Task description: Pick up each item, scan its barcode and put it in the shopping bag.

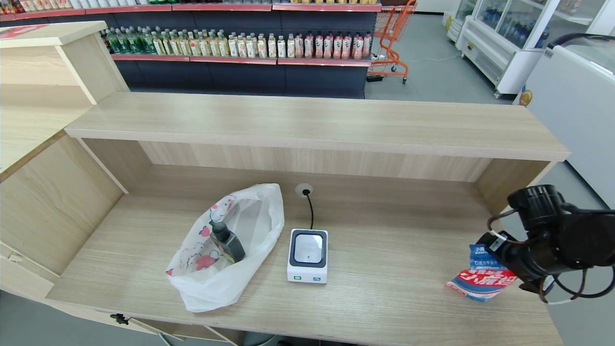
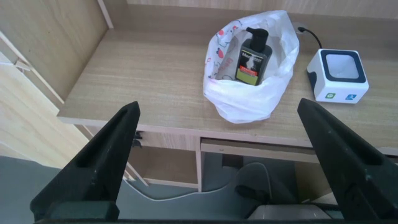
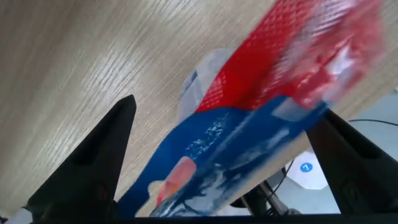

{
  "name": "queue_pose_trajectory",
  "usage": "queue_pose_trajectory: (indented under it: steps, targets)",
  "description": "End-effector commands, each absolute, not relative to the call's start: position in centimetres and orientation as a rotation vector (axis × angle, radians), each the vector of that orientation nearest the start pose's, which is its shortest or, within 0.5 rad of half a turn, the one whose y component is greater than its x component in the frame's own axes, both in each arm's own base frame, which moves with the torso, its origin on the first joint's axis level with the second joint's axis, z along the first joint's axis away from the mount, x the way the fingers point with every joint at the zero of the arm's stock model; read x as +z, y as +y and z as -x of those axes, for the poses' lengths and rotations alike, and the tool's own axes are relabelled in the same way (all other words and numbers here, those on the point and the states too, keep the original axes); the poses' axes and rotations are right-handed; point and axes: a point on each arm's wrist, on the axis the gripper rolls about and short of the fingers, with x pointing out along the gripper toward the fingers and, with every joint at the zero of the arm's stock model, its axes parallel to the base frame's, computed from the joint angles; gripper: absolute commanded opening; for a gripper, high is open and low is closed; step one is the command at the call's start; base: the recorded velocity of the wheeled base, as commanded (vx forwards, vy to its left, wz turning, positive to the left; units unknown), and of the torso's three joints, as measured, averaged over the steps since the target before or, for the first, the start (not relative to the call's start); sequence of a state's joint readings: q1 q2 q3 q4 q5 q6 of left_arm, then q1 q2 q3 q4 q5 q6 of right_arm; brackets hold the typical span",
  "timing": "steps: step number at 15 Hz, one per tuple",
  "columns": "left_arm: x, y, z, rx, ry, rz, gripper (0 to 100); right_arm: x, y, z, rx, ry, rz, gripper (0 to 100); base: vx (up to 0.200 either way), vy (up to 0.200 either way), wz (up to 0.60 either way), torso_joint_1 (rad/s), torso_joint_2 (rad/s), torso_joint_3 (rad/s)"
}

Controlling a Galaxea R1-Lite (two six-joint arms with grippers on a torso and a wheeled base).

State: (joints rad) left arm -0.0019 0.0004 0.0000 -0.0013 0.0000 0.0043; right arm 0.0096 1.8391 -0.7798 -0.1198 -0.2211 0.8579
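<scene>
1. Head view: the bench point(image 1: 384, 269) carries a white shopping bag point(image 1: 216, 288) lying open on its left part, with a dark pump bottle point(image 1: 228, 241) inside. Just beside the bag sits the scanner point(image 1: 308, 255), window up, its cable point(image 1: 310, 211) running to a hole at the back. A blue, red and white packet point(image 1: 482, 281) stands tilted near the right edge, well apart from the scanner. The bent right arm point(image 1: 552, 240) covers the packet's right side with its gripper. Behind are a shelf of bottles point(image 1: 240, 45) and an orange trolley point(image 1: 396, 38).
2. Left wrist view: the left gripper point(image 2: 219, 109) hangs off the bench's near edge, fingers spread wide with nothing between them, facing the shopping bag point(image 2: 242, 106), bottle point(image 2: 253, 57) and scanner point(image 2: 339, 74).
3. Right wrist view: the right gripper point(image 3: 225, 112) is released, its fingers wide on either side of the packet point(image 3: 261, 112). The packet is blurred; whether the fingers touch it is unclear.
</scene>
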Motion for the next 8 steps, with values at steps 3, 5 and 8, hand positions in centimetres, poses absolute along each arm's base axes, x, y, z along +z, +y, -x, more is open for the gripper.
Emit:
queue_pose_trajectory:
  steps: [3,5,8]
  targets:
    - [7.6,0.0,2.3,-0.002,-0.002,-0.005,100,5.4,0.9,-31.2,-0.547,0.852,-0.574,0,0.000,0.000,0.00,0.000,0.00,0.000]
    - [7.6,0.0,2.3,0.000,-0.002,-0.005,100,5.3,0.9,-31.3,-0.529,0.865,-0.488,0,0.000,0.000,0.00,0.000,0.00,0.000]
    - [7.6,0.0,2.3,0.000,0.000,-0.005,100,7.6,1.2,-31.5,-0.436,0.758,-0.437,0,0.000,0.000,0.00,0.000,0.00,0.000]
